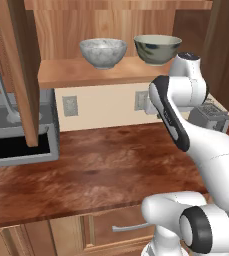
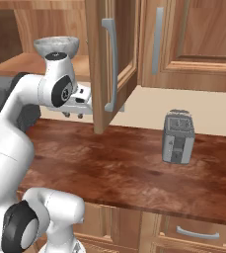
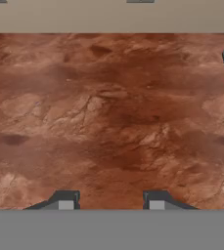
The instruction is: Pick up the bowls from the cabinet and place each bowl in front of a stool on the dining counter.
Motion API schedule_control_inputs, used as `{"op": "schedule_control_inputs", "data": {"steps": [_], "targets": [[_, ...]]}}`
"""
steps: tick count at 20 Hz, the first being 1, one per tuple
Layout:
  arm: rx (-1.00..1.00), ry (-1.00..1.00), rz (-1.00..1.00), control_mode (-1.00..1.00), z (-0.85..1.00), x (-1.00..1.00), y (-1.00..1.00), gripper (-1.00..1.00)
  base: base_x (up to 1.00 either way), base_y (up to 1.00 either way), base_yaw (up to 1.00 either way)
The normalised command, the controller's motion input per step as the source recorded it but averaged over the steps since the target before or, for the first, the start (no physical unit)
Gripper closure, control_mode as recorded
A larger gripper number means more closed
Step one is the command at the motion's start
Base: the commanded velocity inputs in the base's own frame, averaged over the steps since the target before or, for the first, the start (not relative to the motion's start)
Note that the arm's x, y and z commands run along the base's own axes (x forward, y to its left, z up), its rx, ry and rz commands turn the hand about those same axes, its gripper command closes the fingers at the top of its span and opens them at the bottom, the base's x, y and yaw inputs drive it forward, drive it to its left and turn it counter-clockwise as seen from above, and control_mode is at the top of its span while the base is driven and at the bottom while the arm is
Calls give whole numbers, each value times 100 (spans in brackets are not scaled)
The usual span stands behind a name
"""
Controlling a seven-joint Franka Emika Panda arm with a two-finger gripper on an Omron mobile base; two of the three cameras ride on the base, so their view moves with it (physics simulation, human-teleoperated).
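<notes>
Two round, deep, footed bowls stand side by side, slightly apart, on the plank shelf of the open brown wood cabinet [image 1: 86, 72]: a mottled grey-white stone-look bowl [image 1: 103, 52] on the left and a dark green-grey bowl [image 1: 157, 48] with a pale inside on the right. Two cabinet doors hang open, another [image 2: 156, 42] is closed; each bears one long silver bar handle. Under the shelf runs a glossy red-brown worktop [image 1: 86, 175] with a marbled grain. On it sit one boxy grey toaster [image 2: 178, 137] and one grey toaster oven [image 1: 21, 135] with a dark opening. Two pale wall outlets show on the cream backsplash [image 1: 101, 105]. The gripper [image 3: 111, 202] hangs over bare worktop, below the shelf; its two small dark fingertips [image 3: 64, 201] stand apart with nothing between them
</notes>
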Motion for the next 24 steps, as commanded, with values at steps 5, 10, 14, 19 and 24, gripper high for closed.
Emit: {"op": "schedule_control_inputs", "data": {"steps": [5,10,14,19,24], "targets": [[0,-1,-5,-100,19,-28,-5,-100,0,0,0],[7,-12,-27,-100,81,-77,-14,-100,0,0,0],[22,-22,-40,-100,74,-78,-10,-100,0,0,0],[32,-24,-47,-100,45,-57,-3,-100,0,0,0],[22,-23,-38,-100,47,-10,1,-100,0,0,0]]}}
